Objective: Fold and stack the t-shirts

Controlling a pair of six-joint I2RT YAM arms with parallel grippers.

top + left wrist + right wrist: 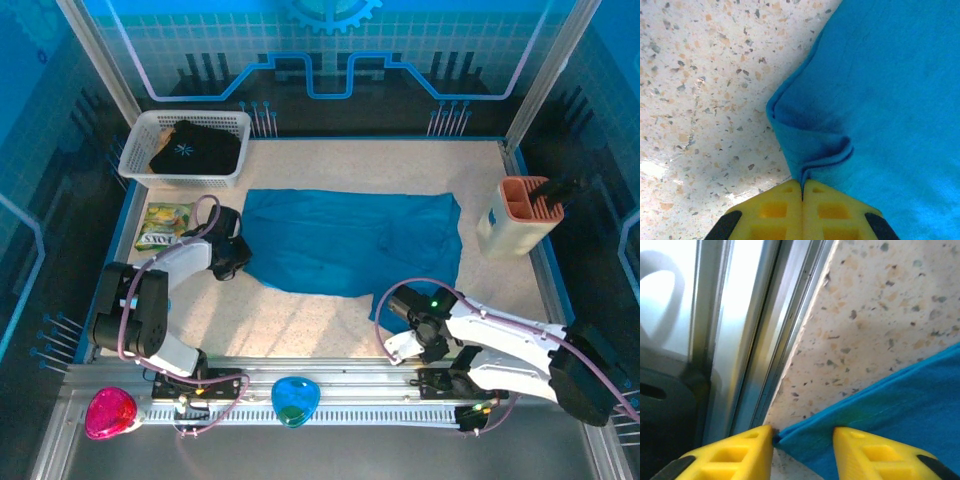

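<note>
Teal t-shirt (350,240): lay flat on the counter (300,320), long axis left to right.
Left claw (802,187): clamped on its near left corner.
Right claw (802,432): fingers apart, straddling the near right hem.
Black t-shirt (190,148): in the far-left basket (140,165).
Nearby: snack packet (165,225) left, holder (520,215) right, both off the cloth.
</note>
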